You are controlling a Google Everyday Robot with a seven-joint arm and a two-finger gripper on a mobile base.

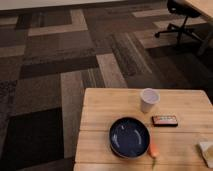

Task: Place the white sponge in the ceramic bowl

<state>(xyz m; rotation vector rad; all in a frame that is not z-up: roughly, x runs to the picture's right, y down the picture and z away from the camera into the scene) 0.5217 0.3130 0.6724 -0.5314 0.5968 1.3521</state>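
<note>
The ceramic bowl (129, 137) is a dark navy, shallow round bowl at the front middle of the wooden table (110, 107), and it looks empty. The white sponge (206, 153) is a pale block lying on the table at the right edge of the view, partly cut off. It lies well right of the bowl. The tip of my gripper is in view at the sponge.
A white cup (149, 99) stands behind the bowl. A dark flat red-marked item (165, 120) lies right of the bowl. A small orange object (154, 151) lies at the bowl's front right. An office chair (180, 20) stands on the patterned carpet at the far right.
</note>
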